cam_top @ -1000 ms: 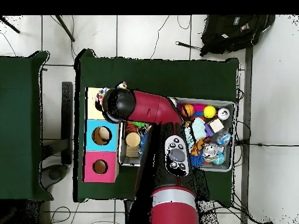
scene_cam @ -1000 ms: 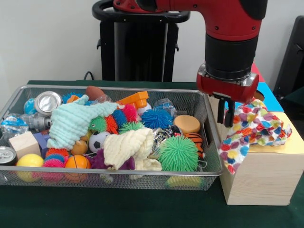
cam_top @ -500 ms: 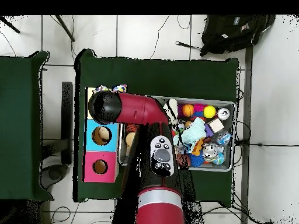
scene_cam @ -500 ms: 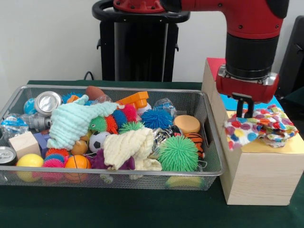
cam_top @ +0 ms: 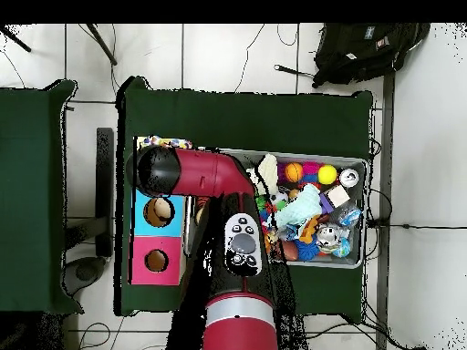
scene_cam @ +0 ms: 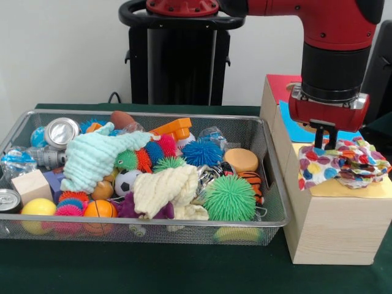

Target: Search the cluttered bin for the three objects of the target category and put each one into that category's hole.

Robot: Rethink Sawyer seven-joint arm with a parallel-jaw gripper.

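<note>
One cloth is in play right now: the white rag printed with coloured polka dots, bunched at the right of the front view on the yellow top of the pale wooden sorting box (scene_cam: pixel 334 229). Your red and black gripper (scene_cam: pixel 326 144) hangs directly over its upper left part, with the dark fingertips sunk into the folds, so the jaws look pinched on the fabric, though the folds hide the contact itself. The rag's long axis runs left to right across the frame, trailing mostly to the right of the fingers, with a short flap drooping over the box's left edge toward the wire mesh bin (scene_cam: pixel 269 184).

What matters for you is where the yellow section's hole lies under that heap, and neither view shows it. From above, the arm covers that end of the box and only a fringe of the cloth (cam_top: pixel 164 142) peeks out at the upper left. I judge the release should wait until the bulk sits over the opening. Two further cloths appear left in the bin: a mint green towel (scene_cam: pixel 92 159) and a cream towel (scene_cam: pixel 165 190).
</note>
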